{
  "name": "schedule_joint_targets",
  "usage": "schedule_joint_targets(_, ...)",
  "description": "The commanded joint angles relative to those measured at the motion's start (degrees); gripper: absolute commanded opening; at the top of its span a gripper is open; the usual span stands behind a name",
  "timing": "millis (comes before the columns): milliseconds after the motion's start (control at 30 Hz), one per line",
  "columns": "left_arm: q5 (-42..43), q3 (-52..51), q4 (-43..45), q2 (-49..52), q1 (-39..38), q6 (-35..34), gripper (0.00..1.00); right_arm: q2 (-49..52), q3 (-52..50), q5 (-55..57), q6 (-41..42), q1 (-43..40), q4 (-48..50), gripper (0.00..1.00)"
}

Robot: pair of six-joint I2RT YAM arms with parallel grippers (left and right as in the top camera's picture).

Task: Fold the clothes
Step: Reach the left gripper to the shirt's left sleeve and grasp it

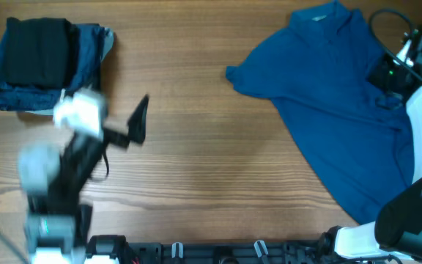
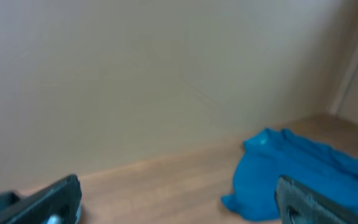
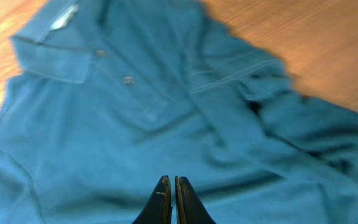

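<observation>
Though closed tight well above shirt (image 1: 335, 95), likely to pinch cloth for folding, hold of right tool (image 3: 171, 183) unsure; left tool (image 2: 179, 186) spread wide, well apart from shirt.

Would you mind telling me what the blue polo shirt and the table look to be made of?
Polo shirt: soft matte cloth, probably a cotton knit; it wrinkles and drapes limply. Table: wood or wood-look laminate, smooth satin finish; grain lines and plank seams show.
</observation>
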Motion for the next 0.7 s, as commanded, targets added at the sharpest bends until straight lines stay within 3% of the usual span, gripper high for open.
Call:
schedule_joint_targets(0,7.69,20.74,-8.11,23.96,-3.54,-0.55,1.00,0.37,0.02,-1.88,-1.40,-3.39,0.33,0.05)
schedule_joint_targets(67,7.69,30.23,-12.90,34.14,-7.19,-0.15,1.00,0.37,0.02,-1.60,-1.36,-4.68,0.83,0.08)
schedule_joint_targets(133,7.54,39.60,-17.64,45.09,-12.63,4.55,1.00,0.37,0.02,-0.04,-1.33,-5.51,1.95,0.13)
schedule_joint_targets(200,6.67,43.17,-17.81,52.85,-17.35,7.63,1.00,0.37,0.02,2.03,-1.29,-5.64,2.78,0.23)
schedule_joint_targets(267,6.58,43.17,-16.72,58.23,-20.65,11.15,1.00,0.37,0.02,2.01,-1.29,-5.64,2.64,0.47)
schedule_joint_targets(333,5.95,43.10,-16.72,62.38,-22.05,11.30,1.00,0.37,0.02,1.99,-1.27,-5.64,2.62,1.00)
schedule_joint_targets(533,3.78,43.06,-13.84,67.36,-23.45,11.69,1.00,0.37,0.02,1.97,-1.05,-5.62,2.69,1.00)
schedule_joint_targets(667,3.80,43.06,-12.26,73.75,-24.15,17.42,1.00,0.37,0.02,1.97,-1.07,-5.62,2.71,0.99)
